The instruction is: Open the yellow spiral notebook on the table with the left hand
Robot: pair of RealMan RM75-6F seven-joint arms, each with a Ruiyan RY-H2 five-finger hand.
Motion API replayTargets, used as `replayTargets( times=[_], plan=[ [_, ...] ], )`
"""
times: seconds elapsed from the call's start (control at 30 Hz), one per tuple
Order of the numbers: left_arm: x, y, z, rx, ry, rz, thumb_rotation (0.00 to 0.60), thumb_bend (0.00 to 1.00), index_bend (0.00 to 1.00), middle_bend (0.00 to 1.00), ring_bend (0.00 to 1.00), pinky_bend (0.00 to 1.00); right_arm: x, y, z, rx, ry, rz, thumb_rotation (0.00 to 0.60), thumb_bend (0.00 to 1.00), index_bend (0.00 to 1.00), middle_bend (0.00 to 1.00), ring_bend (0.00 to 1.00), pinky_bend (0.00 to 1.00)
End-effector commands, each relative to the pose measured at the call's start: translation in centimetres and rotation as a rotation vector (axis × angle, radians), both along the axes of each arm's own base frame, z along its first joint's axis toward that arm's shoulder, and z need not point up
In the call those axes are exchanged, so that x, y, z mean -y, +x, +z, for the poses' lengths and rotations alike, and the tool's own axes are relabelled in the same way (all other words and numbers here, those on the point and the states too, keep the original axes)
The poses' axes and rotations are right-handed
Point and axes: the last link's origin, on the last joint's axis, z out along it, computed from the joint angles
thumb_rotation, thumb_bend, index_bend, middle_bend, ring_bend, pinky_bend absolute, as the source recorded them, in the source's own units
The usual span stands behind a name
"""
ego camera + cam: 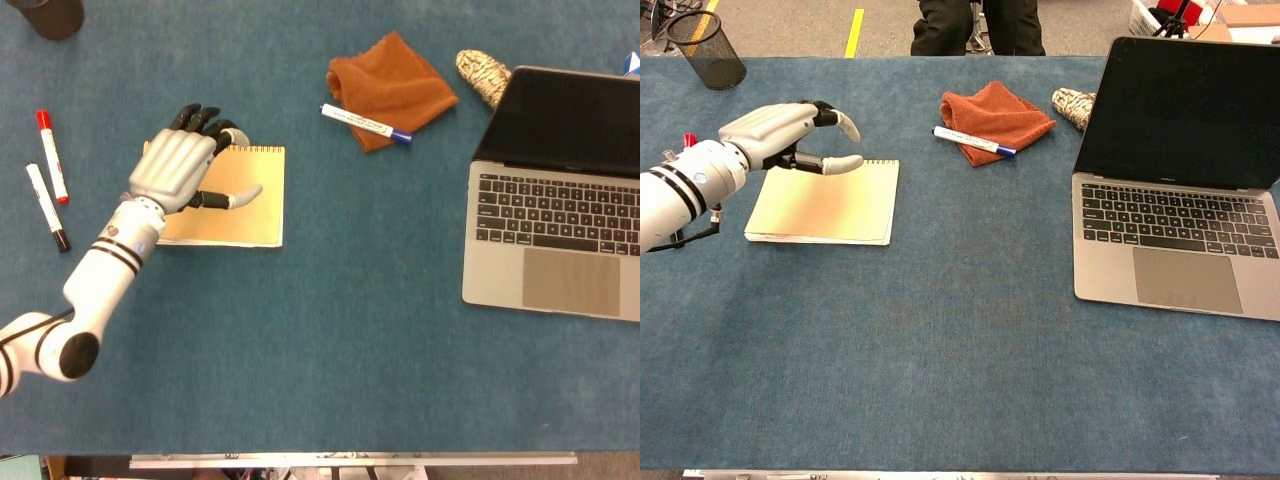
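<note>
Landmark: the closed yellow spiral-bound paper notebook [225,197] lay flat on the blue felt-covered table [330,340], its wire spine along the far edge; every place below is given from it.

Markers: a red-capped white marker [50,155] and a black-tipped white marker [46,206] lay side by side on the table, well to the left of the notebook.

Pen cup: a black wire-mesh pen cup [706,49] stood far off beyond the notebook's left corner.

Left hand: the white-and-black left hand [184,166] hovered over the notebook's left half, palm down, fingers spread and slightly curled, the thumb reaching toward the cover's middle, holding nothing. Whether any fingertip touched the cover could not be told.

Cloth and pen: a rumpled rust-orange cloth [392,88] lay beyond and right of the notebook, with a blue-capped white marker [365,123] across its near edge.

Laptop: an open silver laptop [556,235] sat well to the right of the notebook; a speckled beige knitted object [482,74] lay just behind the laptop's lid.

Right hand: seen in neither view.

Step in hand: apparently the approach, the cover being unlifted.

Next move: likely to bring the fingertips down onto a free edge opposite or beside the spine, catch the cover alone, and swing it over the wire without dragging the whole notebook.
</note>
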Motion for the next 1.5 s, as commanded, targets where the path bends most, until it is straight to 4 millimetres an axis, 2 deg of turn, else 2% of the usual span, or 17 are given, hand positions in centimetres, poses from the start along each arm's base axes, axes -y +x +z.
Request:
replayTargets(
  times=[0.03,0.37,0.9,1.13,1.5],
  plan=[
    [-0.9,0.0,-1.2,-0.049,-0.004,0.014,0.083,0.17,0.24,0.21,0.06,0.0,0.0,-0.1,0.0,0.0,-0.001,-0.003,0.6,0.19,0.16,0.21,0.1,0.18],
    [-1.8,-0.4,-3.4,-0.123,-0.012,0.051,0.082,0.17,0.23,0.21,0.06,0.0,-0.1,-0.3,0.2,0.001,-0.007,-0.007,0.6,0.19,0.16,0.21,0.1,0.18],
    [-1.0,0.2,-4.2,-0.133,-0.056,0.03,0.083,0.17,0.23,0.23,0.06,0.0,-0.3,-0.9,0.2,0.005,-0.014,-0.024,0.6,0.19,0.16,0.21,0.1,0.18],
    [1.1,0.4,-3.9,-0.155,-0.127,-0.01,0.083,0.17,0.23,0.25,0.06,0.0,-0.3,-0.9,0.1,0.009,-0.014,-0.025,0.6,0.19,0.16,0.21,0.1,0.18],
    [6.1,0.0,-3.0,-0.184,-0.224,-0.104,0.083,0.17,0.23,0.25,0.06,0.0,-0.3,-0.8,-0.1,0.014,-0.015,-0.016,0.6,0.19,0.16,0.21,0.1,0.18]
  ],
)
